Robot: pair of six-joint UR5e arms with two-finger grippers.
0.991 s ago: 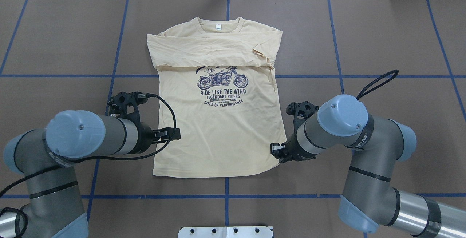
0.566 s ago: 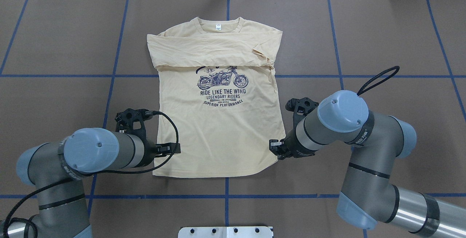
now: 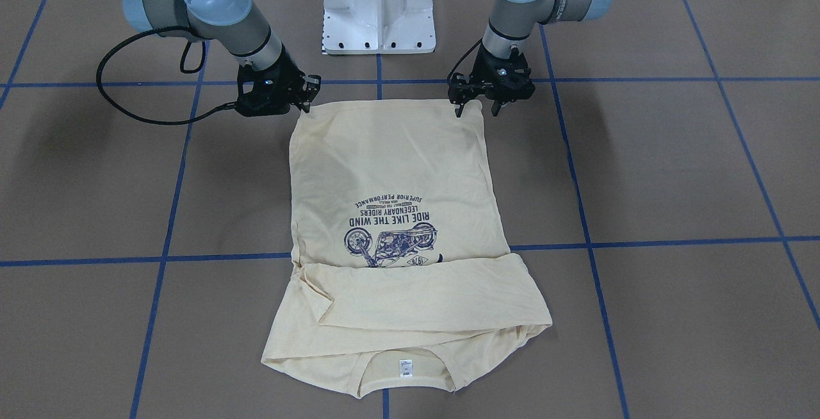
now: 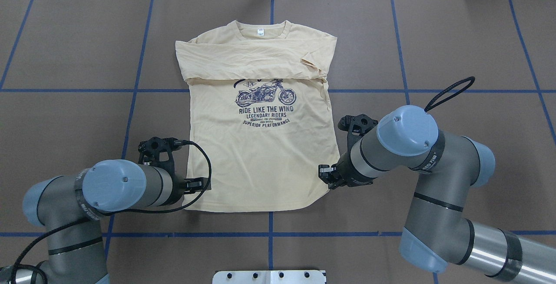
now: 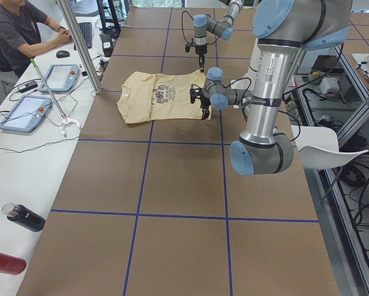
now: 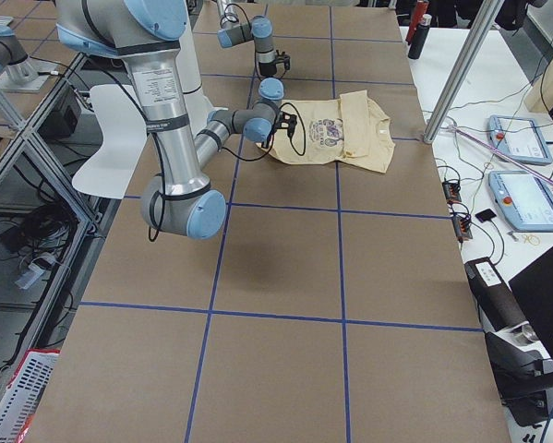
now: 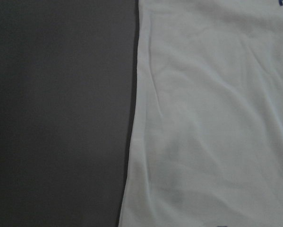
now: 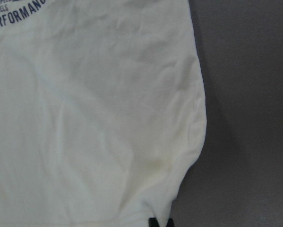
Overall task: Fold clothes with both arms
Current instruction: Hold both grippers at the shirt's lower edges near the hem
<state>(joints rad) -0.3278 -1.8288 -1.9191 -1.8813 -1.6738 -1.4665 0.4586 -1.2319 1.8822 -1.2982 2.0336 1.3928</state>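
Note:
The cream-yellow clothes [image 4: 260, 162], one T-shirt, lie flat with the navy motorcycle print up and the collar at the table's far side. Both sleeves are folded across the chest [image 3: 423, 291]. My left gripper [image 3: 475, 109] hovers open over the hem's left corner, one finger on either side of it. The right gripper [image 3: 306, 100] is closed on the hem's right corner [image 4: 325, 188], low and tilted towards the cloth. In the left wrist view only the shirt's side edge [image 7: 134, 142] shows. The right wrist view looks onto the rounded hem corner [image 8: 179, 189].
The brown table cover [image 4: 65, 49] carries blue tape lines. The white pedestal base [image 3: 379, 6] stands just behind the hem. A person [image 5: 18, 31] sits at a side bench with tablets; bottles [image 5: 24, 217] lie near that view's corner.
The left arm has drawn back along the shirt's left edge to the hem corner. The right gripper has edged slightly inwards at the right hem. The shirt has not moved.

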